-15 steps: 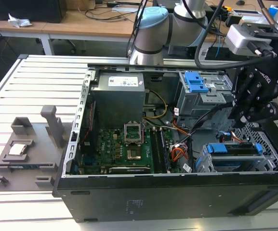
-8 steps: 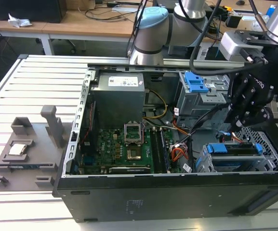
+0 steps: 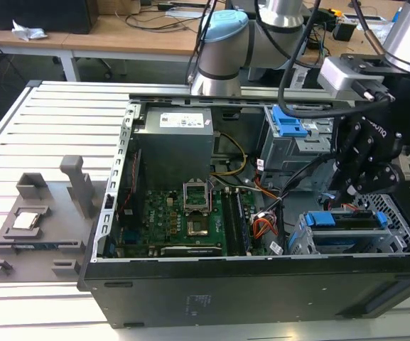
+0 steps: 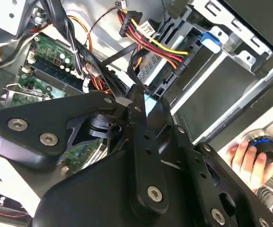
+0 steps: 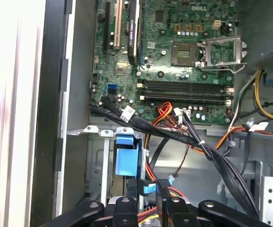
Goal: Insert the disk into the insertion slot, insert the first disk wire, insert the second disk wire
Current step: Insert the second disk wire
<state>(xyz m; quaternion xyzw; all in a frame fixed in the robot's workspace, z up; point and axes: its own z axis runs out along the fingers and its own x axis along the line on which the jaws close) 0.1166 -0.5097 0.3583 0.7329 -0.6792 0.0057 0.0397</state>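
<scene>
Here's the gripper [image 3: 348, 192] hanging inside the open computer case [image 3: 261, 298], over at the exterior view's right, just above the disk [image 3: 347, 238], and that disk sits in the insertion slot [image 3: 300, 240], blue carrier and all, in the case's front corner. In the second wrist view the fingers [image 4: 141, 142] are partly open near a blue-tipped wire [image 4: 150, 101], with black cable bundles [image 5: 212, 151] and the motherboard [image 5: 174, 56] beyond. A hand [image 4: 247, 161] rests on a blue-capped knob [image 4: 264, 144], and the case stands on the slatted surface [image 3: 41, 128]
</scene>
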